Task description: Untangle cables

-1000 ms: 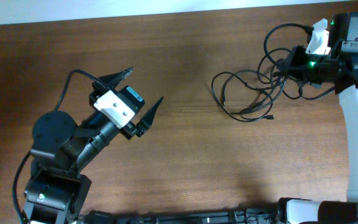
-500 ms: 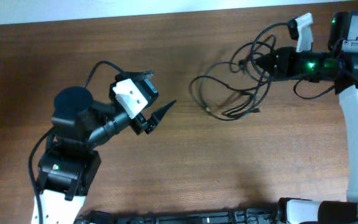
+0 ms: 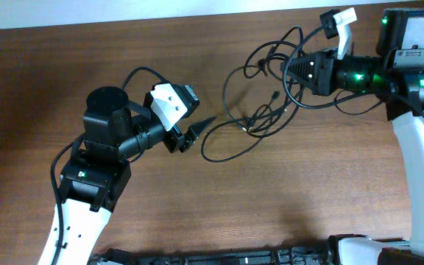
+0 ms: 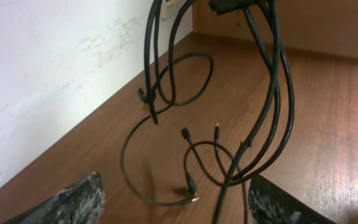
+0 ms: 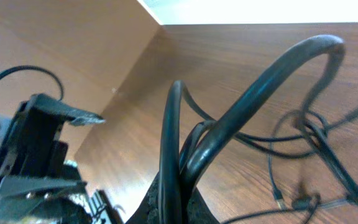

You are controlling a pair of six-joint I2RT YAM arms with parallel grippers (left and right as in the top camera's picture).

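Right tool (image 3: 291, 70) has dragged the cables (image 3: 252, 121) leftward; left tool (image 3: 199, 110) has closed in

Both arms pair white shell segments with black joints. The left arm (image 3: 107, 125) has a round black motor cap, a white wrist block (image 3: 169, 104), a thin looping black wire (image 3: 140, 71) and a pincer (image 3: 199, 105) with pointed black fingers. Green lights (image 3: 355, 76) glow on the right arm (image 3: 418, 147).

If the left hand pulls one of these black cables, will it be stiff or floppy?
Probably floppy: the cables hang in slack loops from the right hand. Likely light, being thin. They cross each other, so pulling one may drag the others.
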